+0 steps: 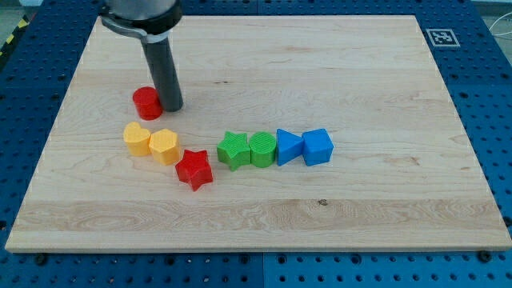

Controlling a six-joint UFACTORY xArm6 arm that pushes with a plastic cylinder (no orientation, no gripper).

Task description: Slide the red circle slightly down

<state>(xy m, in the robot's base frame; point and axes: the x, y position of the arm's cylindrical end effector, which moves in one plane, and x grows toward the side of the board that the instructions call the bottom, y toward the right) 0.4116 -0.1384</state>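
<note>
The red circle [146, 103] sits on the wooden board [360, 72] at the view's upper left. My tip [170, 107] rests on the board right beside the red circle, on its right side, touching or nearly touching it. Below the circle lie a yellow heart [137, 138] and a yellow hexagon [164, 146], with a red star [194, 169] further down and right.
A row of blocks lies in the middle: a green star [234, 150], a green cylinder-like block [262, 149], a blue triangle [288, 146] and a blue cube [317, 146]. A marker tag [441, 37] sits at the board's top right corner.
</note>
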